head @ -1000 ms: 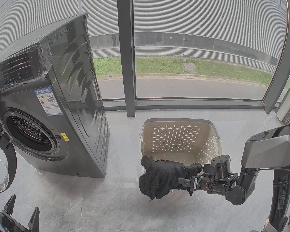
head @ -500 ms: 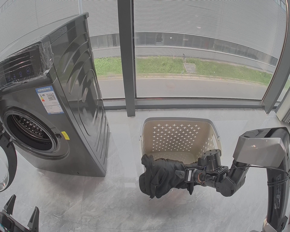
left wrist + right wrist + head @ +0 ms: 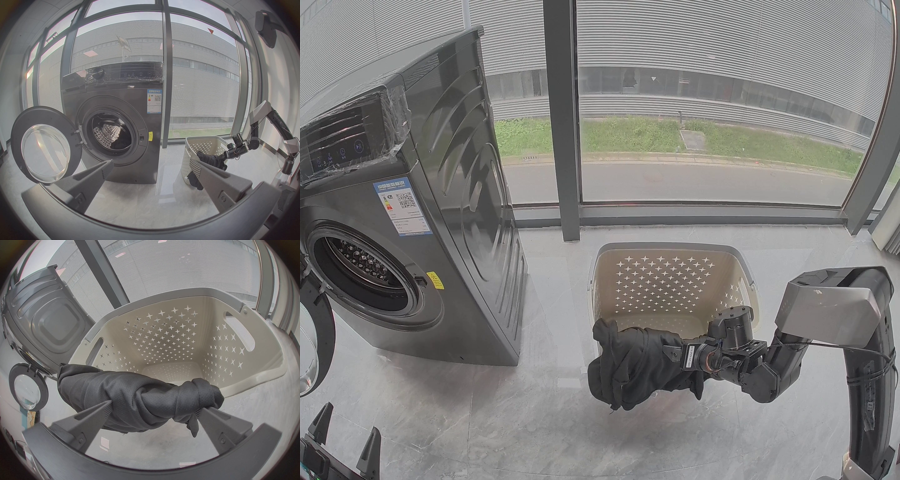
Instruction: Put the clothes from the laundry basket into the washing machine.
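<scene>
A tall window closes the far side of the pale tiled floor. The grey washing machine stands on the left, its front turned toward the near left. Its round door is swung fully open to the left, so the drum mouth is uncovered.

The cream laundry basket sits on the floor to the right of the machine and well apart from it, close to the window. Its walls are pierced with small stars, and its bottom is bare.

A black garment lies bunched over the basket's near-left rim. Part of it is inside the rim and a fold hangs down the outside wall toward the floor.

The right end effector is at the right end of this bundle, pointing left over the basket's near edge. It is released: the right wrist view shows its fingers spread wide, with the rolled cloth lying across the gap between them.

The left end effector is low at the near left, in front of the machine's door. It is also released, its fingers apart and holding nothing.
</scene>
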Available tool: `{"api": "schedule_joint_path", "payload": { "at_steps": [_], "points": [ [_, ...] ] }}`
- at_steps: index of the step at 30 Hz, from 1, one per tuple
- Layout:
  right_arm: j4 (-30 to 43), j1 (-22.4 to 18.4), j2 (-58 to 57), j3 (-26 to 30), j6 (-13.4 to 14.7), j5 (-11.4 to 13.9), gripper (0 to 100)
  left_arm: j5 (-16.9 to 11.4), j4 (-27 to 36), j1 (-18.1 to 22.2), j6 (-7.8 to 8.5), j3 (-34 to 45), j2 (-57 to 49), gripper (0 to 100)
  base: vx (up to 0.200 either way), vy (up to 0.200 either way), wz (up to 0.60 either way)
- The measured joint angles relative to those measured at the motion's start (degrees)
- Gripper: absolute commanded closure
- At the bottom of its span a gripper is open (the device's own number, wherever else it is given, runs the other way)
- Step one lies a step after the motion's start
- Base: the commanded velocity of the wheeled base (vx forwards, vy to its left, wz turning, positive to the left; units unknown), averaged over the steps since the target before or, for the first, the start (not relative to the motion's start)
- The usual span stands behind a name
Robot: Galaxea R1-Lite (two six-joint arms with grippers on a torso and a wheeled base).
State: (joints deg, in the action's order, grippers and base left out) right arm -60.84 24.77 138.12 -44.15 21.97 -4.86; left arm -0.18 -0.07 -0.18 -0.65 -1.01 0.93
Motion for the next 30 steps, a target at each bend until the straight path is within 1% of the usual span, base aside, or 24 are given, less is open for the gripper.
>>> {"api": "schedule_joint_path", "payload": {
  "at_steps": [9, 18, 24, 30],
  "points": [
    [-1.1, 0.6, 0.3, 0.4, 0.9, 0.3, 100, 0.0, 0.0, 0.0, 0.0, 0.0, 0.0, 0, 0.0, 0.0, 0.0],
    [-3.3, 1.2, -0.2, 1.8, 1.0, 0.4, 100, 0.0, 0.0, 0.0, 0.0, 0.0, 0.0, 0, 0.0, 0.0, 0.0],
    [-4.7, 1.6, -3.4, 4.5, 0.9, 0.4, 100, 0.0, 0.0, 0.0, 0.1, 0.0, 0.0, 0, 0.0, 0.0, 0.0],
    [-5.3, 3.0, -11.5, 9.8, 0.7, 0.4, 100, 0.0, 0.0, 0.0, 0.24, 0.0, 0.0, 0, 0.0, 0.0, 0.0]
  ]
}}
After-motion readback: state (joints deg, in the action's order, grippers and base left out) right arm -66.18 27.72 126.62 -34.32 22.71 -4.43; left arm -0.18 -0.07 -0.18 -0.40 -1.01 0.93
